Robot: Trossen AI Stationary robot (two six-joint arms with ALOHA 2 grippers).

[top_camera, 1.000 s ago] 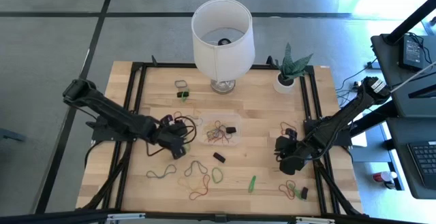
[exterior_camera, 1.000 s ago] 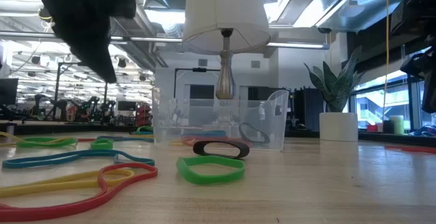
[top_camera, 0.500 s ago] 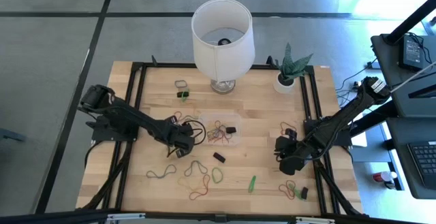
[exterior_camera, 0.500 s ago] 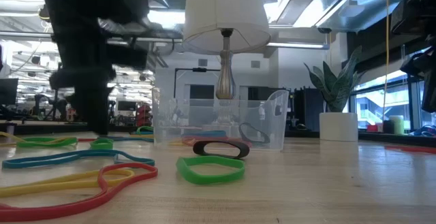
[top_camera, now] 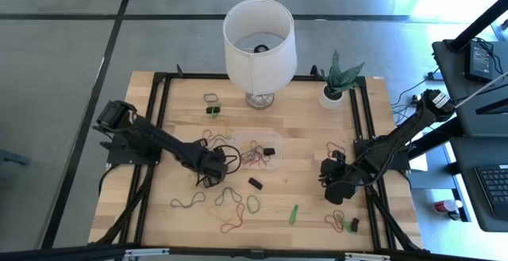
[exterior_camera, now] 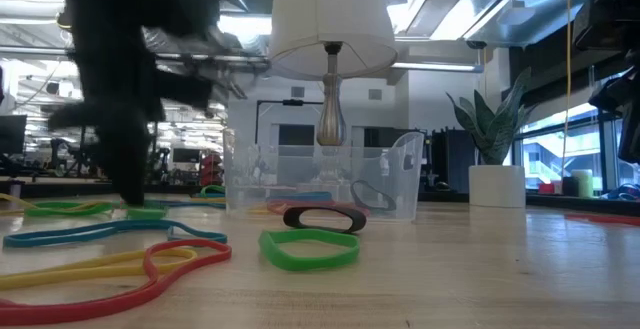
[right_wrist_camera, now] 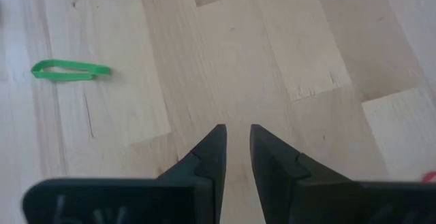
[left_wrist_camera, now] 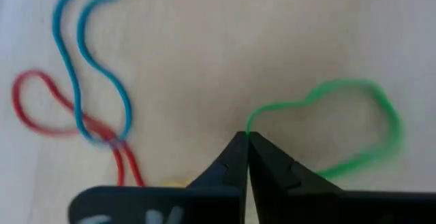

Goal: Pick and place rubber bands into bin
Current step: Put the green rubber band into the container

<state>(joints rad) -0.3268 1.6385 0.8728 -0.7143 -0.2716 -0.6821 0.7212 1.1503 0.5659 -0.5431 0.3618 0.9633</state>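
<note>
My left gripper (top_camera: 209, 175) is down at the table just left of the clear bin (top_camera: 255, 154), shut on a thin green rubber band (left_wrist_camera: 381, 108). In the low view it stands as a dark column (exterior_camera: 128, 201) left of the bin (exterior_camera: 320, 181). A blue band (left_wrist_camera: 82, 54) and a red band (left_wrist_camera: 41, 108) lie crossed beside it. Several bands lie in the bin, and more bands (top_camera: 230, 201) lie loose toward the near edge. My right gripper (top_camera: 333, 191) hovers at the right, slightly open, over bare wood (right_wrist_camera: 231, 81). My left gripper pinches one end of the green band's loop (left_wrist_camera: 253, 120) between its two fingertips. The fingers come from above, pointing steeply down. The loop beyond the fingers lies slack and spread out on the table.
A white lamp (top_camera: 259, 43) and a potted plant (top_camera: 333, 90) stand at the far edge. A black band (exterior_camera: 322, 218) and a green band (exterior_camera: 308, 250) lie in front of the bin. Another green band (right_wrist_camera: 68, 70) and a cluster of bands (top_camera: 340, 220) lie near my right gripper.
My left gripper has come down onto the table beside the bin, tipping more steeply downward. My right arm has kept still.
</note>
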